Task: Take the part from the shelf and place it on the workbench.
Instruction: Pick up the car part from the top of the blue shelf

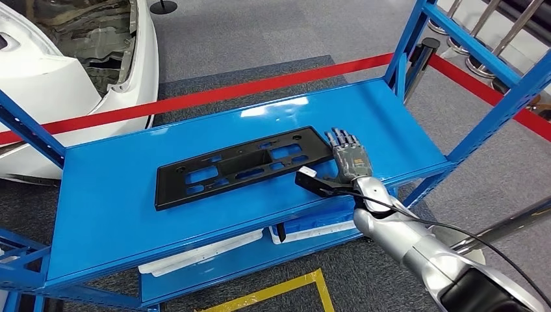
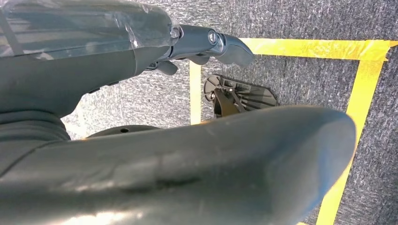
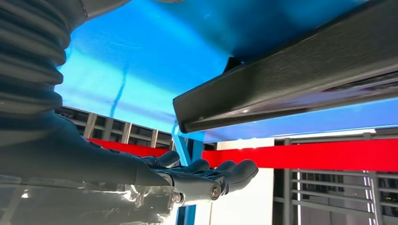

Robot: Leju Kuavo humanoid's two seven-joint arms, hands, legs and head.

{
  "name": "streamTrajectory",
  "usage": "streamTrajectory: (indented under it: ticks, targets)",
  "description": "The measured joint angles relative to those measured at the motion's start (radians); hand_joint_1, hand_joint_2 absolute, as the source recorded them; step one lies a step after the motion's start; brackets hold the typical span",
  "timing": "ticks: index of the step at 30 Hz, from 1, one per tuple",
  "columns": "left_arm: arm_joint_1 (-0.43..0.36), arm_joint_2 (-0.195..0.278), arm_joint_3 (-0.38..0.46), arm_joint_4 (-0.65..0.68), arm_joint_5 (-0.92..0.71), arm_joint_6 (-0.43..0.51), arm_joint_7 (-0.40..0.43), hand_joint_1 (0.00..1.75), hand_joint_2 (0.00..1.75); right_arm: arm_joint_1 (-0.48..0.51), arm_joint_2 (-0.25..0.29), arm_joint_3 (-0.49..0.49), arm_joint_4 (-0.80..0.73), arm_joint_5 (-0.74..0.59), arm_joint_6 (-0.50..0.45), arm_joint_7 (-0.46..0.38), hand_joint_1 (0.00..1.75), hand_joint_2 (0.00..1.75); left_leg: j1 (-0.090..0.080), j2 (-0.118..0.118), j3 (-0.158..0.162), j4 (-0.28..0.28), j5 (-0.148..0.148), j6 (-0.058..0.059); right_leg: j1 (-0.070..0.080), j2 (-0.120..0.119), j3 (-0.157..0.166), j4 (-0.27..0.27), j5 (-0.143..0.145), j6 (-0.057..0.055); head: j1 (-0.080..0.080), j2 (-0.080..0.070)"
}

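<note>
A flat black plastic part [image 1: 240, 166] with several cut-outs lies lengthwise on the top board of the blue shelf [image 1: 110, 201]. My right hand [image 1: 347, 159] rests at the part's right end with fingers stretched flat and thumb pointing toward the part's near corner, holding nothing. In the right wrist view the part's dark edge [image 3: 291, 84] runs close beside the hand [image 3: 94, 154], and the fingertips [image 3: 234, 171] stand apart from it. My left hand [image 2: 164, 154] hangs over the carpet with nothing in it, its fingers [image 2: 211, 42] loosely extended.
White parts [image 1: 201, 253] lie on the lower shelf board. A white car body [image 1: 78, 58] stands at the back left behind a red barrier belt [image 1: 260, 84]. Blue shelf posts [image 1: 507, 97] rise at the right. Yellow tape [image 1: 286, 289] marks the grey carpet.
</note>
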Motion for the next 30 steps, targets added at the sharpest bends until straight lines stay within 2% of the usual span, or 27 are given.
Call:
streamTrajectory:
  ticks: [6, 7, 10, 11, 19, 30]
  targets:
    - [0.0, 0.0, 0.0, 0.0, 0.0, 0.0, 0.0, 0.0, 0.0, 0.0, -0.001, -0.003, 0.009, 0.0, 0.007, -0.001, 0.0, 1.75, 0.0, 0.0, 0.002, 0.0, 0.0, 0.0, 0.0, 0.0, 0.002, 0.0, 0.0, 0.0, 0.0, 0.0]
    - [0.0, 0.0, 0.0, 0.0, -0.001, 0.0, 0.0, 0.0, 0.0, 0.0, -0.002, -0.003, 0.011, -0.001, 0.009, -0.001, 0.13, 1.75, 0.0, 0.0, 0.002, 0.0, 0.0, 0.0, 0.0, 0.0, 0.003, 0.0, 0.0, 0.0, 0.0, 0.0]
    - [0.0, 0.0, 0.0, 0.0, -0.004, 0.0, 0.0, 0.0, 0.0, -0.001, -0.002, -0.003, 0.02, -0.001, 0.01, -0.009, 1.44, 1.75, 0.0, 0.0, 0.003, 0.0, 0.0, 0.0, 0.0, 0.0, 0.003, 0.0, 0.0, 0.0, 0.0, 0.0]
    - [0.0, 0.0, 0.0, 0.0, -0.005, 0.0, 0.0, 0.0, 0.0, -0.001, -0.002, -0.003, 0.024, 0.0, 0.008, -0.013, 1.75, 1.75, 0.0, 0.0, 0.003, 0.0, 0.0, 0.0, 0.0, 0.0, 0.004, 0.0, 0.0, 0.0, 0.0, 0.0]
    - [0.0, 0.0, 0.0, 0.0, -0.007, 0.0, 0.0, 0.0, 0.0, 0.008, -0.002, -0.004, 0.05, 0.038, -0.062, -0.027, 1.75, 1.75, 0.0, 0.0, 0.003, 0.0, 0.0, 0.0, 0.0, 0.0, 0.003, 0.0, 0.0, 0.0, 0.0, 0.0]
    - [0.0, 0.0, 0.0, 0.0, -0.014, 0.0, 0.0, 0.0, 0.0, 0.016, -0.008, -0.014, 0.052, 0.11, -0.085, -0.006, 1.75, 1.75, 0.0, 0.0, 0.003, 0.0, 0.0, 0.0, 0.0, 0.0, 0.003, 0.0, 0.0, 0.0, 0.0, 0.0]
